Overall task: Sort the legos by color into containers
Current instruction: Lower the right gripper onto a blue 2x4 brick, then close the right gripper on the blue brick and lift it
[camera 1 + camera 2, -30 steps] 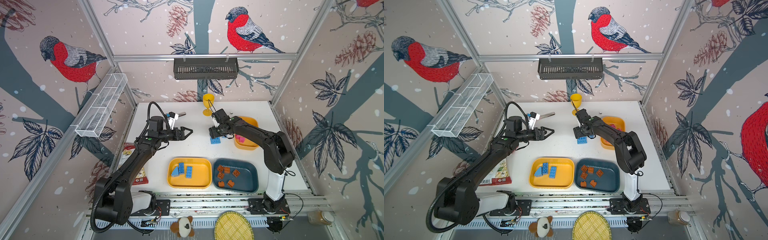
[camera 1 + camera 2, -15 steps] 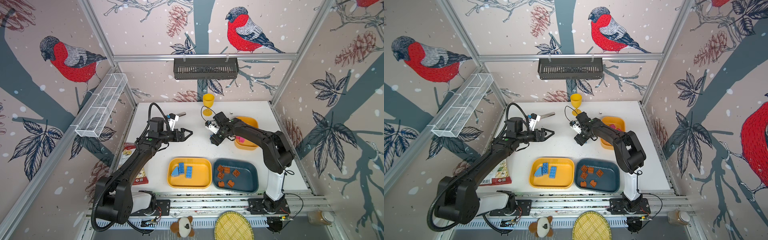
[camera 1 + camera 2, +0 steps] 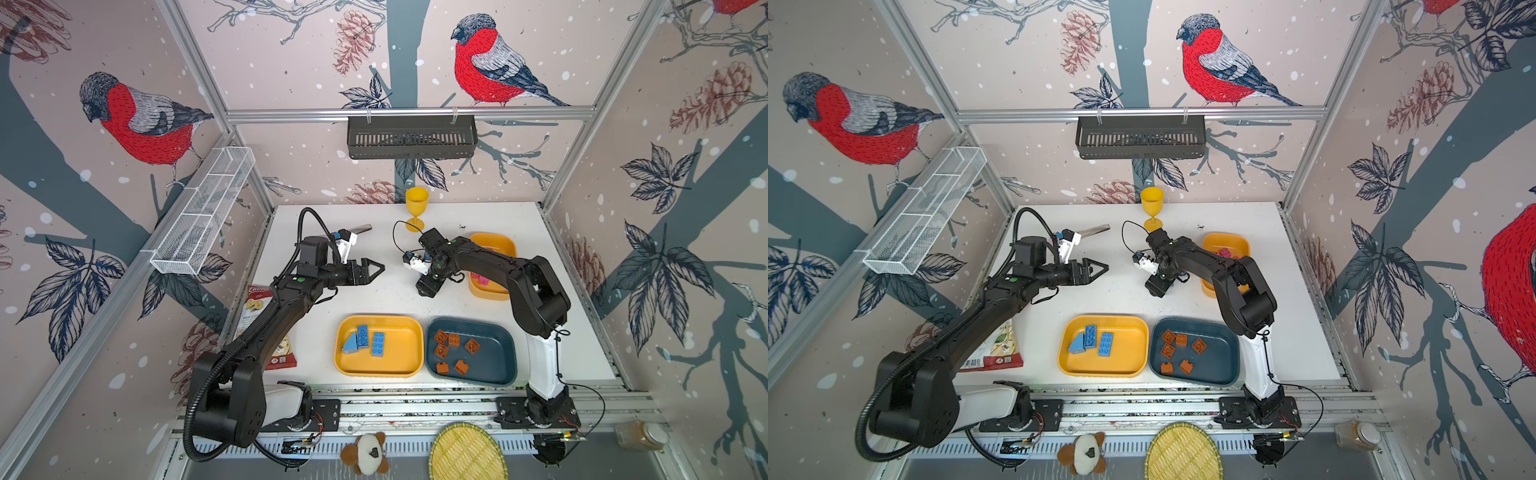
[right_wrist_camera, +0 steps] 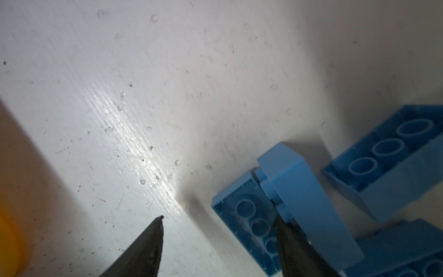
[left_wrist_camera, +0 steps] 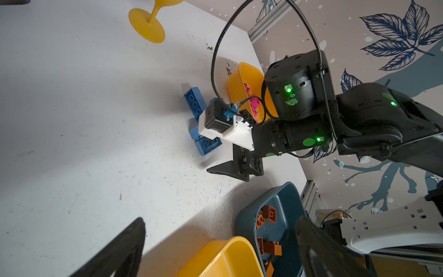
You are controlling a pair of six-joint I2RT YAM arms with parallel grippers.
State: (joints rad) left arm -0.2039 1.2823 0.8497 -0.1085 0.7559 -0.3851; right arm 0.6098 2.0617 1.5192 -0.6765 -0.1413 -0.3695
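My right gripper (image 3: 428, 287) (image 4: 219, 218) is open, low over a cluster of blue legos on the table. An upside-down blue brick (image 4: 249, 215) lies against one finger, beside a blue wedge (image 4: 299, 191) and another upturned brick (image 4: 388, 153). The left wrist view shows these blue legos (image 5: 194, 103) next to the small yellow tray (image 3: 492, 243), which holds pink legos (image 3: 482, 279). The large yellow tray (image 3: 401, 349) holds three blue legos (image 3: 362, 334). Several brown-orange legos (image 3: 441, 336) lie in the teal tray (image 3: 494, 353). My left gripper (image 3: 376, 268) (image 5: 220, 219) hovers open and empty.
A yellow goblet (image 3: 415, 205) stands at the back of the table, with a metal tool (image 3: 361, 228) to its left. A snack packet (image 3: 262, 316) lies by the left edge. A white wire basket (image 3: 203, 216) and a black basket (image 3: 411, 137) hang on the walls.
My right wrist has turned and shifted toward the table's front, now covering the blue brick that showed before in the top views. The left arm has barely moved.
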